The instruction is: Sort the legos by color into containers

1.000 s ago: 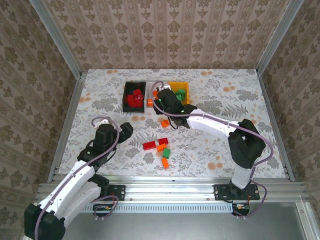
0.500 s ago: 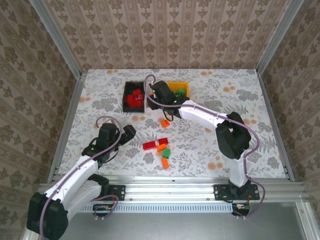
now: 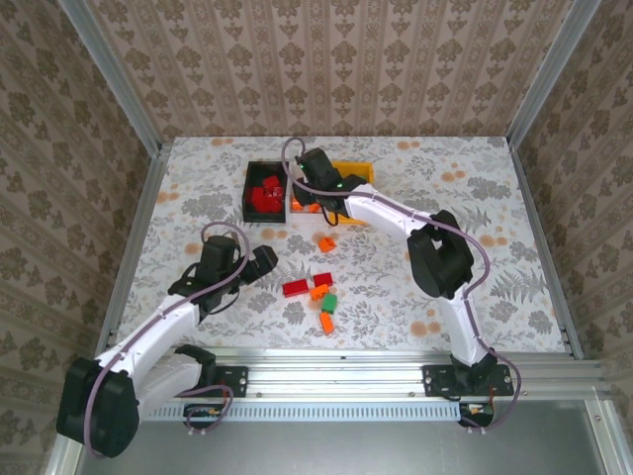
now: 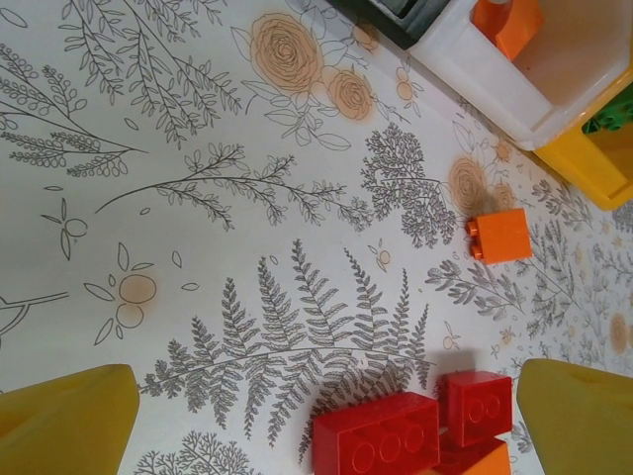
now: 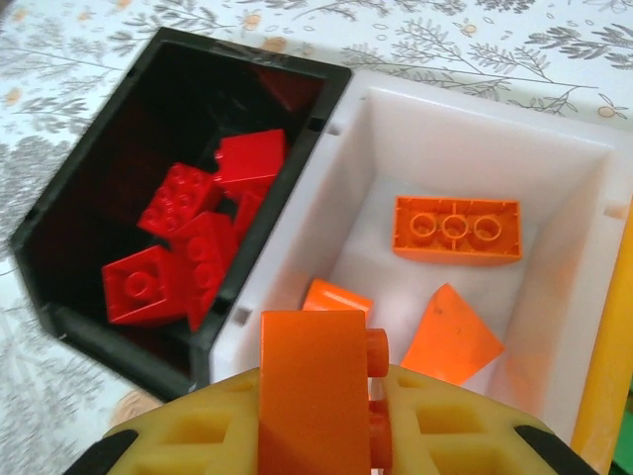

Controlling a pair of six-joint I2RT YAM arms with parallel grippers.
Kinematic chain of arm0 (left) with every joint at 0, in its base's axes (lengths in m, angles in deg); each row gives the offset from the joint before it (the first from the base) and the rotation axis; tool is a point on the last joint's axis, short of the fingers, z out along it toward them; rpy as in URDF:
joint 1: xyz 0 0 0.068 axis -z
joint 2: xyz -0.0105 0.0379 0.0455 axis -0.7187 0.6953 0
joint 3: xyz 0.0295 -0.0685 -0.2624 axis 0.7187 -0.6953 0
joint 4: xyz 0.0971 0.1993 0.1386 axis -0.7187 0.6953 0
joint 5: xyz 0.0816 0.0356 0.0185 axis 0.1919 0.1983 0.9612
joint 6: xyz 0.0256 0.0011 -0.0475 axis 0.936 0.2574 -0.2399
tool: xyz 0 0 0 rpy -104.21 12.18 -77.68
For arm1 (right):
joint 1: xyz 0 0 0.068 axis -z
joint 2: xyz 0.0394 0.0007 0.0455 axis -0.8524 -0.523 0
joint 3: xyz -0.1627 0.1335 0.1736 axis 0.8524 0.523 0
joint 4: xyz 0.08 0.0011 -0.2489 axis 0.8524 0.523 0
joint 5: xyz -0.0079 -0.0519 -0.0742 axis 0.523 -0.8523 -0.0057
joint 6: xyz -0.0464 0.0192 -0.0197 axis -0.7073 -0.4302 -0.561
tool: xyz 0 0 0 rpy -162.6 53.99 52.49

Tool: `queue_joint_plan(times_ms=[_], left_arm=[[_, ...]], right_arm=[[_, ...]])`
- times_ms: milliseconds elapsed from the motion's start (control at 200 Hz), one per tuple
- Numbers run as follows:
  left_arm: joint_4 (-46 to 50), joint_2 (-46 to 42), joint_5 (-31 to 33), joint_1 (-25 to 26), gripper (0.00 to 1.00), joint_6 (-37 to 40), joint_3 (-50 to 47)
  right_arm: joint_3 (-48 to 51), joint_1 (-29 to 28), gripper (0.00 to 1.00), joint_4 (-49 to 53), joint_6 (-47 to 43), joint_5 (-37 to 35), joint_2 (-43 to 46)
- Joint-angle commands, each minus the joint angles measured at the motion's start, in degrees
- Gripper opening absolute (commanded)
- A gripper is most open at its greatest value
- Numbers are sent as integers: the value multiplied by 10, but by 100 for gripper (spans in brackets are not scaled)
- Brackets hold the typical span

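Note:
My right gripper (image 5: 326, 421) is shut on an orange lego (image 5: 312, 376) and hangs over the white container (image 5: 475, 139), which holds three orange legos, one of them (image 5: 457, 230) long. Several red legos (image 5: 183, 242) lie in the black container (image 5: 109, 168). The yellow container (image 3: 358, 174) stands to the right of my right gripper (image 3: 309, 186). My left gripper (image 4: 326, 396) is open just above the table. A long red lego (image 4: 376, 445) and a shorter red one (image 4: 478, 408) lie between its yellow fingers (image 4: 64, 421). An orange lego (image 4: 499, 236) lies farther off.
Loose legos lie mid-table: two red (image 3: 296, 287), orange (image 3: 318, 292), green (image 3: 328, 302) and another orange (image 3: 326, 322), plus a single orange one (image 3: 325, 242) closer to the bins. Metal rails and patterned walls bound the table (image 3: 475, 257).
My right gripper has carried the orange lego back and to the left, to above the white container. My left gripper has advanced right toward the loose red legos, still open.

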Motion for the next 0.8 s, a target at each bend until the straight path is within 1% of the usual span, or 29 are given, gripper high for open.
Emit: queue_joint_plan(times_ms=[0,150,195,230,255,355,425,490,610,680,795], left_arm=[[-5,-11,-14,-4,100,7,-3],[-2,-18,-19,-4,100,6,-10],[-1,-20,-19,-4,100,5,-10],[-1,-23,-19,-4,100,5,-11],[-1,-24,-19,-4,100,5,-11],[-3,-28,-19,-4,100,5,-13],[-4,-29,-21,-4,100,6,-11],[-4,-28,-24,-4,100,8,-8],[-14,-28,-32,-4,100,13,-6],[-31,-27,-35,-4,100,11,-13],[-57,-14,-44,-3,100,4,-20]], right_arm=[[-43,16,22,33,-16,-9,-35],[-95,25,28,59,-22,6,-74],[-114,25,33,74,-25,5,-87],[-125,25,41,83,-27,2,-95],[-129,25,44,86,-28,0,-96],[-116,24,51,74,-34,-9,-78],[-96,20,51,62,-40,-15,-46],[-61,12,51,41,-46,-24,-4],[36,-6,51,0,-48,-31,89],[110,-15,51,-22,-42,-37,145],[248,-21,52,-70,-13,-20,227]])
